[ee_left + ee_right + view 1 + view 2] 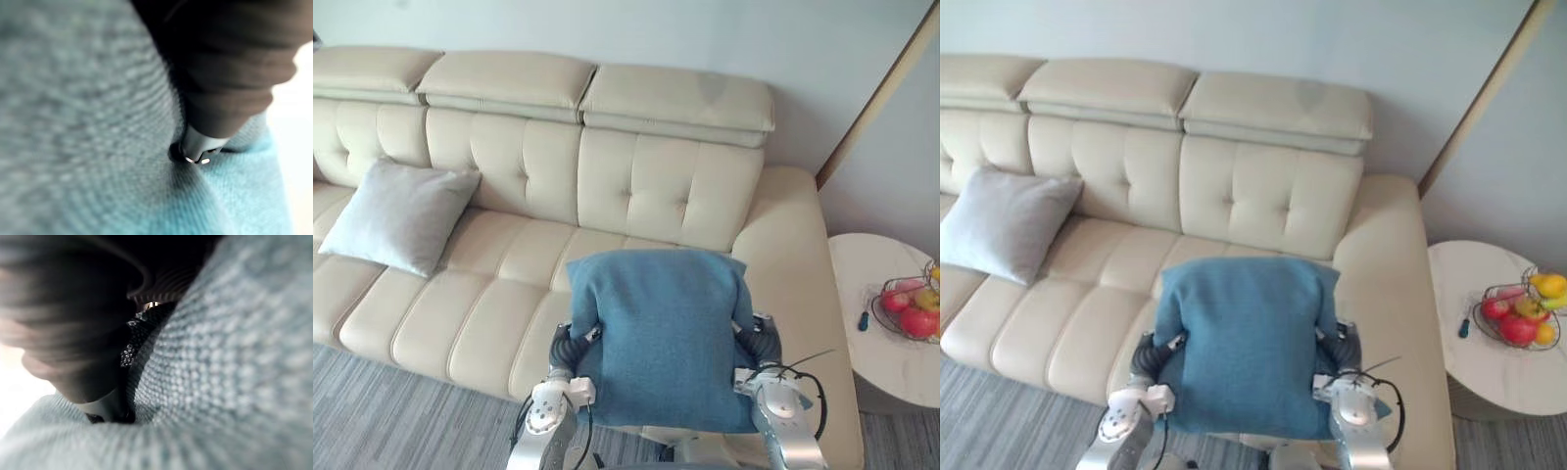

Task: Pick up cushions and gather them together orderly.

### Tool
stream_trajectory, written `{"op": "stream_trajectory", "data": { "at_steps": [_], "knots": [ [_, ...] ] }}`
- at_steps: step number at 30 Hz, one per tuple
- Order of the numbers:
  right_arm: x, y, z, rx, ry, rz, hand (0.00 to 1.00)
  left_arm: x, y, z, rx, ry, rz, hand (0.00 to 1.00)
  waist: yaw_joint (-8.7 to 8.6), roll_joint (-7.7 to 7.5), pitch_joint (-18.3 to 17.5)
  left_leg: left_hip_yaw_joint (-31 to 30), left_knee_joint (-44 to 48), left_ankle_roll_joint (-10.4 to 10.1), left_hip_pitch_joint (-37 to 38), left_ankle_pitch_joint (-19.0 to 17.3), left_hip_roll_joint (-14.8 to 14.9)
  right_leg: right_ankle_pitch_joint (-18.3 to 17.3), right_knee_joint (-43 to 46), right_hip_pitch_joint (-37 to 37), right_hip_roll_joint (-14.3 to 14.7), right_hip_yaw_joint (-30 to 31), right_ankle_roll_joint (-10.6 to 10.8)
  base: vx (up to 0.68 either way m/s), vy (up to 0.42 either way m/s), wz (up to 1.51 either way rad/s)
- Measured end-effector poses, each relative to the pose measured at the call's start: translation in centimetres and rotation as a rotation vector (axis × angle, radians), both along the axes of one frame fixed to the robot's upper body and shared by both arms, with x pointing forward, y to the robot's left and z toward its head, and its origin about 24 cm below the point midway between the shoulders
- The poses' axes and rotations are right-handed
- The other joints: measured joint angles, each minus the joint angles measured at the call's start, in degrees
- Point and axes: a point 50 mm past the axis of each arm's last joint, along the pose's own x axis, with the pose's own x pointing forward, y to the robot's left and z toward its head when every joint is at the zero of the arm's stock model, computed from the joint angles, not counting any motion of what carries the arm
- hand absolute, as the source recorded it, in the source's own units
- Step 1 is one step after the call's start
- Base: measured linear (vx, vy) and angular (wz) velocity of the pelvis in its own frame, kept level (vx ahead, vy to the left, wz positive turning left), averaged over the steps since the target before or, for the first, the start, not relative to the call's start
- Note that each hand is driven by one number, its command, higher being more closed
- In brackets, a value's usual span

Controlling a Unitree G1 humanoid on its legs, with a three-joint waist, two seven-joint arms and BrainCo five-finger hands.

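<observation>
A: Item 1?
B: Teal knitted square cushion, held upright over the right seat of the cream tufted leather sofa. It sits between left hand and right hand at its 2 side edges, probably to keep it square for carrying. Clasped or merely pressed: cannot tell.
A: Item 2?
B: Pale grey square fabric cushion, leaning on the sofa's left backrest; likely gathering spot. Labels, writing: none legible.
</observation>
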Motion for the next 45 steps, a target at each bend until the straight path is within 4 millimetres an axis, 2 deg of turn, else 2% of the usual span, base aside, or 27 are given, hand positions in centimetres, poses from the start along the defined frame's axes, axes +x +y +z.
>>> {"op": "stream_trajectory", "data": {
  "at_steps": [1,2,3,5,7,9,15,18,21,22,24,26,27,29,30,31,32,33,34,35,36,38,39,42,43,44,45],
  "knots": [
    [0.0,0.1,-0.2,0.010,0.007,-0.007,1.00,0.1,0.1,0.3,-0.001,-0.016,0.005,1.00,0.66,-0.59,0.05,-4.53,-6.49,-1.53,1.27,1.38,-1.23,-0.12,0.30,0.51,-0.53,2.25,1.62,0.14,0.317,-0.81],
    [-0.1,0.1,-0.2,0.010,0.007,-0.010,1.00,0.0,0.0,0.3,-0.006,-0.016,0.007,1.00,1.01,0.54,-0.35,-8.06,-12.95,-4.49,2.63,7.98,-1.21,-0.24,0.20,0.62,0.36,4.10,3.70,0.11,0.274,-0.85],
    [-0.1,0.2,-0.4,0.013,0.014,-0.012,1.00,0.0,0.1,0.3,-0.004,-0.012,0.008,1.00,1.09,0.56,-0.44,-8.07,-12.92,-7.79,3.16,7.98,-1.19,-0.12,0.01,0.65,0.40,4.73,4.28,0.10,0.284,-0.68],
    [-0.9,0.8,-1.3,0.054,0.053,-0.031,1.00,-0.4,0.4,0.0,0.006,0.002,0.016,1.00,0.87,-1.72,-1.82,-4.63,-15.75,-6.79,6.00,8.36,-3.96,1.60,-3.08,2.07,-2.40,7.40,6.58,0.10,0.271,-0.43],
    [-1.2,0.9,-1.6,0.055,0.067,-0.032,1.00,-0.9,0.6,-0.2,0.006,0.014,0.023,1.00,0.97,-2.80,-2.65,-1.94,-18.18,-6.17,8.36,8.73,-5.71,2.29,-4.30,2.46,-3.93,9.69,7.67,0.07,0.195,-0.44],
    [-1.2,1.0,-1.6,0.054,0.068,-0.024,1.00,-1.2,0.6,0.1,0.005,0.006,0.025,1.00,0.99,-3.20,-2.98,0.50,-19.84,-5.78,10.02,8.63,-6.65,2.81,-4.93,2.37,-4.55,11.94,8.44,0.03,0.132,-0.54],
    [-1.3,1.0,-1.7,0.028,0.077,-0.018,1.00,-1.1,0.5,0.4,0.039,-0.012,0.013,1.00,0.92,-2.05,-4.03,4.47,-22.18,-5.65,11.76,8.69,-6.97,5.17,-8.48,1.84,-3.78,16.04,8.67,0.04,0.025,-0.41],
    [-0.9,1.1,-2.1,0.005,0.094,-0.003,1.00,-0.9,0.5,0.7,0.049,-0.026,0.009,1.00,0.77,-2.05,-4.02,5.05,-23.00,-5.69,11.69,8.92,-6.84,6.39,-10.39,1.76,-3.50,16.81,8.29,0.02,-0.013,-0.22],
    [0.5,1.3,-2.6,-0.060,0.117,0.046,1.00,0.2,0.6,1.5,0.076,-0.067,0.009,1.00,0.71,-2.17,-3.97,5.14,-24.07,-5.40,9.89,9.80,-7.35,8.07,-12.30,0.27,-3.74,17.23,8.19,-0.02,-0.007,-0.06],
    [1.8,1.8,-2.3,-0.088,0.104,0.067,1.00,1.1,0.9,2.1,0.102,-0.098,0.008,1.00,0.80,-2.15,-3.51,5.18,-24.65,-5.16,8.40,10.54,-7.70,8.88,-12.59,-1.42,-3.94,17.63,8.23,-0.06,-0.013,-0.06],
    [2.9,2.3,-1.8,-0.114,0.082,0.094,1.00,1.9,1.2,2.7,0.122,-0.126,0.016,1.00,0.83,-2.33,-2.77,5.15,-25.07,-4.95,7.04,11.28,-7.93,9.73,-12.87,-2.86,-4.07,17.68,7.94,-0.08,-0.017,-0.02],
    [5.1,3.3,0.2,-0.141,0.004,0.121,1.00,3.9,1.7,4.2,0.160,-0.194,0.041,1.00,1.41,-2.93,-0.42,4.95,-24.87,-4.62,3.31,12.42,-7.97,11.42,-13.37,-6.11,-4.24,17.59,7.69,-0.16,-0.045,0.04],
    [5.6,3.4,0.6,-0.145,-0.013,0.124,1.00,4.4,1.8,4.5,0.165,-0.207,0.048,1.00,1.42,-3.11,0.22,4.85,-24.70,-4.59,2.60,12.61,-7.97,11.64,-13.35,-6.70,-4.33,17.53,7.64,-0.19,-0.058,0.09],
    [7.4,4.0,2.9,-0.172,-0.092,0.114,1.00,6.3,2.0,6.4,0.171,-0.279,0.089,1.00,1.67,-3.03,1.49,3.99,-22.59,-4.34,-3.33,13.10,-7.94,12.58,-12.50,-11.64,-4.52,16.53,7.88,-0.16,-0.045,0.15],
    [7.7,4.1,3.3,-0.174,-0.105,0.111,1.00,6.6,1.9,6.9,0.171,-0.296,0.096,1.00,1.77,-2.88,1.96,3.74,-22.18,-4.34,-4.10,13.11,-7.83,12.58,-11.98,-12.34,-4.47,16.33,7.88,-0.10,-0.034,0.20],
    [8.4,4.2,4.3,-0.180,-0.136,0.100,1.00,7.4,1.8,8.0,0.169,-0.336,0.111,1.00,1.92,-2.60,3.12,3.12,-21.22,-4.24,-5.70,13.18,-7.62,12.56,-10.99,-13.68,-4.41,15.79,7.89,-0.12,-0.036,0.23],
    [9.5,4.4,6.1,-0.184,-0.196,0.079,1.00,9.1,1.6,10.2,0.172,-0.412,0.135,1.00,2.57,-2.37,4.04,2.37,-19.70,-4.06,-9.04,13.47,-7.35,12.56,-9.52,-16.60,-4.49,15.04,7.89,-0.14,-0.030,0.25],
    [9.7,4.4,6.6,-0.186,-0.212,0.072,1.00,9.5,1.5,10.8,0.178,-0.431,0.137,1.00,2.72,-2.24,4.26,1.99,-19.32,-4.00,-9.85,13.54,-7.26,12.56,-9.25,-17.19,-4.52,14.77,7.89,-0.19,-0.037,0.26],
    [10.7,4.4,8.6,-0.190,-0.275,0.041,1.00,11.2,1.3,13.0,0.193,-0.500,0.156,1.00,3.50,-2.14,4.83,1.30,-18.48,-3.90,-12.43,13.97,-6.98,12.54,-8.06,-19.53,-4.55,14.29,7.91,-0.13,-0.027,0.22],
    [11.2,4.3,9.8,-0.186,-0.310,0.024,1.00,12.0,1.1,14.2,0.197,-0.533,0.162,1.00,3.68,-2.12,5.17,0.89,-18.36,-3.80,-13.41,14.29,-7.03,12.54,-7.61,-20.45,-4.59,13.97,7.91,-0.19,-0.040,0.42],
    [12.4,4.2,13.3,-0.175,-0.418,-0.019,1.00,13.9,0.8,17.7,0.219,-0.627,0.178,1.00,3.76,-1.78,6.96,-0.56,-17.85,-3.69,-15.89,15.12,-7.18,12.50,-6.41,-22.42,-4.71,12.69,7.92,-0.16,-0.030,0.40],
    [13.3,4.2,17.5,-0.162,-0.547,-0.062,1.00,15.3,0.8,22.0,0.243,-0.745,0.211,1.00,3.69,-1.78,8.63,-1.62,-18.14,-3.61,-18.66,16.34,-7.46,12.53,-5.56,-25.16,-4.95,11.75,7.93,-0.18,-0.028,0.39],
    [14.1,4.3,20.9,-0.143,-0.635,-0.101,1.00,16.1,1.0,25.5,0.267,-0.832,0.241,1.00,3.54,-1.69,9.50,-2.19,-20.45,-3.55,-20.38,18.48,-8.20,12.83,-5.28,-27.71,-5.51,11.23,7.93,-0.15,-0.020,0.30],
    [15.2,4.5,23.8,-0.143,-0.686,-0.142,1.00,16.9,1.1,29.1,0.310,-0.908,0.270,1.00,3.28,-1.34,10.64,-3.12,-24.36,-3.59,-21.18,21.72,-9.07,13.73,-5.95,-29.32,-5.74,10.48,7.81,-0.05,-0.009,0.24],
    [15.7,4.4,25.1,-0.128,-0.700,-0.169,0.00,17.3,1.0,30.9,0.320,-0.935,0.284,0.00,3.13,-1.19,11.75,-3.66,-25.85,-3.75,-21.34,22.88,-9.38,14.07,-6.47,-29.61,-5.74,9.83,7.65,-0.02,-0.014,0.26],
    [16.1,4.6,26.7,-0.122,-0.718,-0.190,0.00,17.6,1.2,33.0,0.341,-0.964,0.312,0.00,2.94,-1.06,13.43,-4.31,-27.36,-3.87,-21.39,24.09,-9.51,14.15,-6.53,-30.00,-5.70,9.39,7.58,-0.03,-0.015,0.24],
    [16.3,4.5,27.4,-0.127,-0.725,-0.204,0.00,17.8,1.3,33.7,0.350,-0.970,0.331,0.00,2.76,-0.91,14.01,-4.61,-28.35,-3.83,-21.51,24.77,-9.58,14.17,-6.57,-30.40,-5.70,9.04,7.55,-0.02,-0.022,0.21]
  ]
}}
